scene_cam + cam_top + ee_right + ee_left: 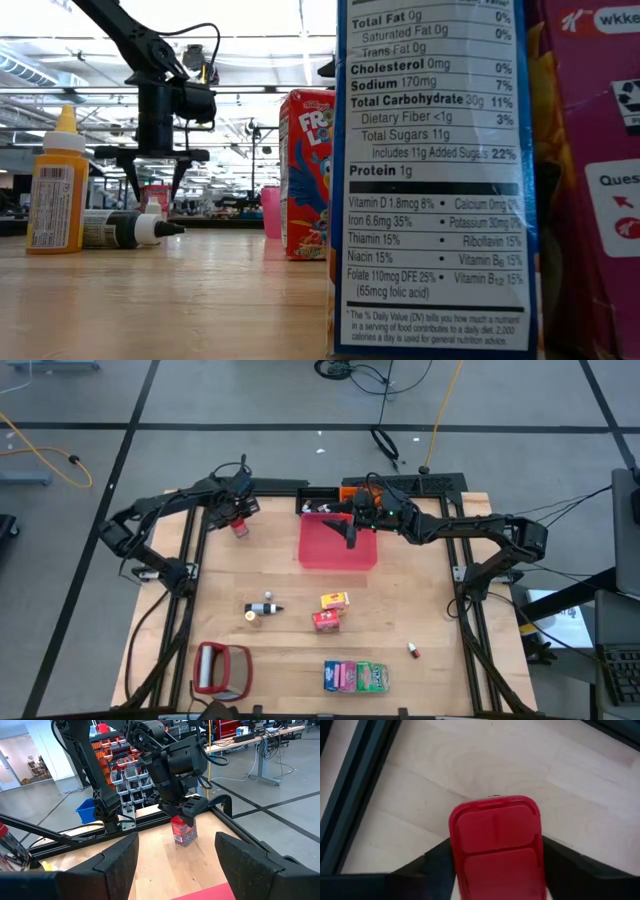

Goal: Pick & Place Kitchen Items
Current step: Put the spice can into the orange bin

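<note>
we see the left gripper (238, 520) at the far left of the table (420, 600), jaws clamped on the small red container (240, 527) – in the left wrist view its red lid (495, 840) sits between the 2 dark fingers (435, 865), and the right wrist view shows the same container (183, 831) with its base on or just above the wood; we can't tell which. the right gripper (352, 538) hangs over the red tray (338, 545) at the far middle, jaws wide apart, nothing between them – its fingers (117, 857) frame the left arm in its own wrist view. rest of the kitchen items are spread over the near half: a yellow carton (335, 600) and a red carton (326, 620) just beside each other mid-table, 2 tiny bottles (262, 608) to their left, a row of pink, green and blue packets (356, 676) near the front edge, 1 small red-and-white item (412, 650) well apart to the right. the red-framed silvery flat object (221, 668) lies at the front left. in the low view a nutrition-label box (435, 180) fills the foreground, a cereal carton (306, 175) behind it, and at the left a yellow-capped bottle (58, 185) standing upright beside a dark bottle with a white cap (125, 230) lying on its side.
</note>
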